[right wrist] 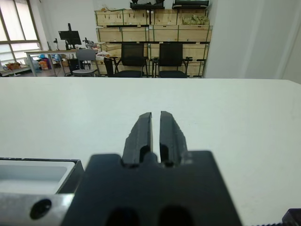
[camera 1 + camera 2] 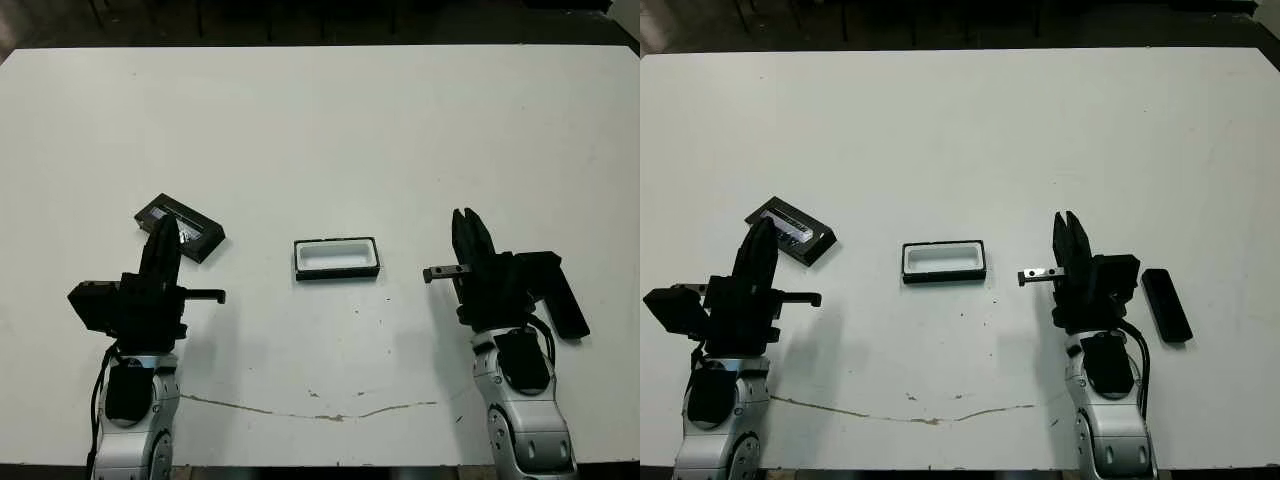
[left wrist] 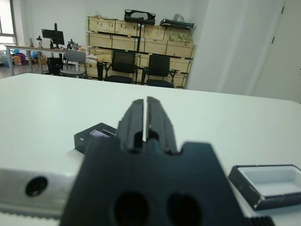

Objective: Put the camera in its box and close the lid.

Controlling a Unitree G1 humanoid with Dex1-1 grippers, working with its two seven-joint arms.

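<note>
On my screens the left gripper (image 2: 166,232) had its jaws pressed together on nothing, the two black fingers (image 3: 141,123) showing only a hairline seam between them in the wrist view. The right gripper (image 2: 1070,232) was likewise clenched empty, its fingers (image 1: 142,133) parted by a thin slit and no more. Both hovered over the white table (image 2: 320,130), pointing away from the robot.

I took the box (image 2: 337,258) as my landmark: it sat open between the two grippers, white lining up, black walls around it, roughly square to the table edge. The left gripper was off to the left of the box and a little nearer the robot. Just past its fingertips, left of the box and slightly farther back, lay the lid (image 2: 790,230), turned at an angle, its silvery label strip facing up. I could not tell whether the fingertips touched it. The right gripper stood to the right of the box, apart from it. The camera (image 2: 1166,304) lay flat on the table farther right still, beyond the right gripper's body, well apart from the box, its long side angled toward the near edge.
</note>
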